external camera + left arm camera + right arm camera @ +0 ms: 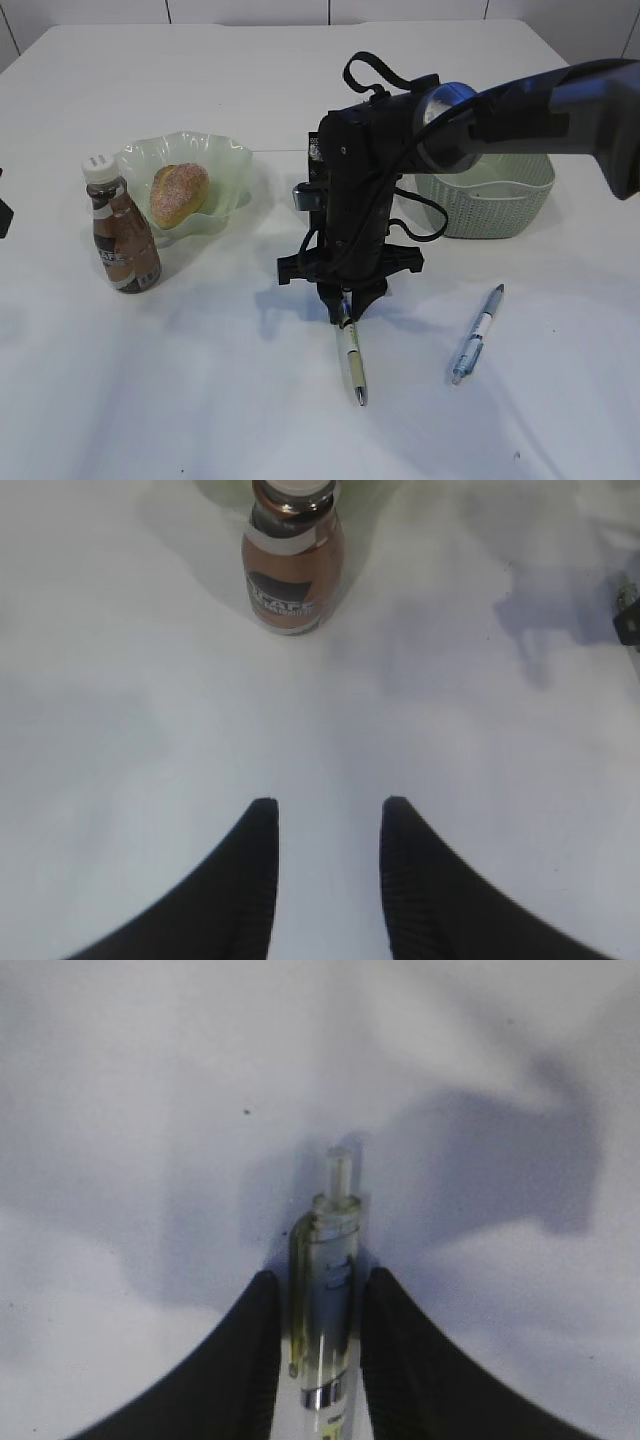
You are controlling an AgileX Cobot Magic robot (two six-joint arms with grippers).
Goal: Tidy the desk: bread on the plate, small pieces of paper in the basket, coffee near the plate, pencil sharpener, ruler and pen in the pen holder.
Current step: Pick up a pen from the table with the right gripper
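Black fingers of the right gripper (346,308) stand either side of the yellow-and-clear pen (352,362), and in the right wrist view the two pads (262,1345) are close to the barrel with small gaps showing, so I judge the pen not yet gripped at its button end. From the exterior view the pen's long axis runs away from the gripper toward the near edge of the desk (200,400), tip pointing down-view, lower end on or just above the surface; I cannot tell which.

A second pen, the blue pen (477,334), lies to the right, well apart, slanted the other way. The right arm is plainly the nearer one to both.

Over on the left, the left gripper (325,880) hangs part-open above bare tabletop and holds nothing; the coffee (120,228) stands ahead of it, just beside the plate (225,160), where the bread (179,194) already sits. The basket (500,205) is behind the right arm. No pen holder shows in any view, so where the pen must travel cannot be told.
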